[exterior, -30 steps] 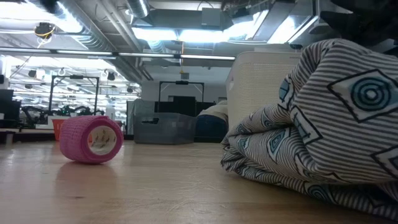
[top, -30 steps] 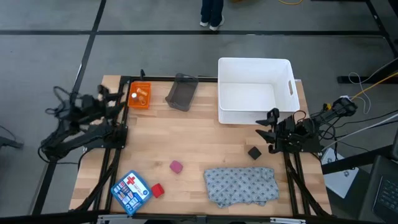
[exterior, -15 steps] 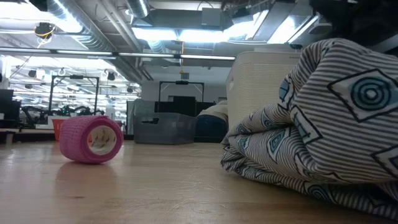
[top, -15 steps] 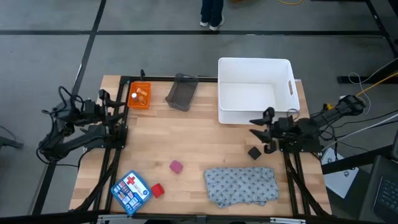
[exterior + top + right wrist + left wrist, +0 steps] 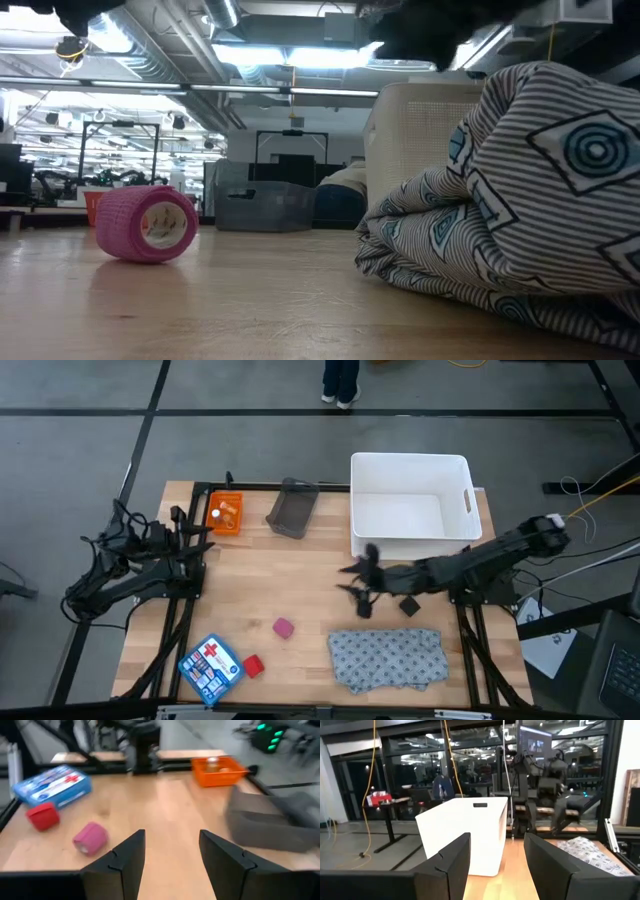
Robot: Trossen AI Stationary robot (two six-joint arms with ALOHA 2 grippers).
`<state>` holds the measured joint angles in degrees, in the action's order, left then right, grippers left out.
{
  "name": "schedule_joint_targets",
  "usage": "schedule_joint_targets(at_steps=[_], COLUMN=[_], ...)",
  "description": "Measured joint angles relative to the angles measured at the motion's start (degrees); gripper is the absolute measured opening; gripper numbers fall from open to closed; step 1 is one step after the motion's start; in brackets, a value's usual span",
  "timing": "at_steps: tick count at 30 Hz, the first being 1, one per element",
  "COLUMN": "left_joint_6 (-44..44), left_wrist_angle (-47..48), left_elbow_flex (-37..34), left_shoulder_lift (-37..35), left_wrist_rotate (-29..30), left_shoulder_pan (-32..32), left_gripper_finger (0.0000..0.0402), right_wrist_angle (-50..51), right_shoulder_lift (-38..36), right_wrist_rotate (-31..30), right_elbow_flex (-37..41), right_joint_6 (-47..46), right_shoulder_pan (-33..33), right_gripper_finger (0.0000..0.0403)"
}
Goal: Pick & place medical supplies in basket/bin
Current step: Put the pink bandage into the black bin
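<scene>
My right gripper [image 5: 358,588] [image 5: 171,836] is open above the middle of the table, left of the black block [image 5: 408,604] and touching nothing. The pink roll [image 5: 284,627] [image 5: 91,838] [image 5: 147,224] lies on its side ahead of it. The red roll [image 5: 252,666] [image 5: 43,815] rests near the near edge. An orange tray with the vials [image 5: 225,514] [image 5: 219,770] sits at the far left. The grey patterned cloth [image 5: 388,658] [image 5: 510,200] lies crumpled at the near right. My left gripper [image 5: 195,530] [image 5: 496,840] waits open at the left edge.
A white bin [image 5: 410,505] [image 5: 465,837] stands at the far right of the table. A dark grey container [image 5: 293,508] [image 5: 272,822] lies by the far edge. A blue first-aid kit [image 5: 211,668] [image 5: 51,782] sits at the near left corner. Bare wood lies between pink roll and bin.
My right arm has stretched out from the table's right edge toward its left, passing over the black block to the middle of the table. My left arm has shifted a little at the left edge. No object has moved.
</scene>
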<state>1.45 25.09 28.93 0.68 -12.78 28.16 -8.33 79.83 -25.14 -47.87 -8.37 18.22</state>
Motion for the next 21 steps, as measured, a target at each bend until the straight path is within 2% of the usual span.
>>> schedule_joint_targets(at_steps=[3, 10, 18, 21], left_joint_6=[0.09, 0.02, 0.24, 0.24], left_wrist_angle=[0.31, 0.84, 0.45, 0.49], left_elbow_flex=[0.02, 0.0, 0.0, 0.01], left_shoulder_lift=[-0.6, -0.62, -0.54, -0.53], left_wrist_rotate=[0.59, 1.17, 1.31, 1.4], left_shoulder_pan=[0.0, 0.0, 0.0, 0.0], left_gripper_finger=[0.018, 0.018, 0.018, 0.018], right_wrist_angle=[1.4, 1.96, -9.29, -9.23], right_shoulder_lift=[8.08, 23.94, 36.41, 39.68], right_wrist_rotate=[1.59, -3.26, -6.23, -7.2], right_elbow_flex=[-5.82, -14.14, -19.82, -23.23], right_joint_6=[2.58, 5.85, 10.1, 12.44], right_shoulder_pan=[1.19, 4.22, 7.14, 7.65], right_gripper_finger=[0.0187, 0.0187, 0.0187, 0.0187])
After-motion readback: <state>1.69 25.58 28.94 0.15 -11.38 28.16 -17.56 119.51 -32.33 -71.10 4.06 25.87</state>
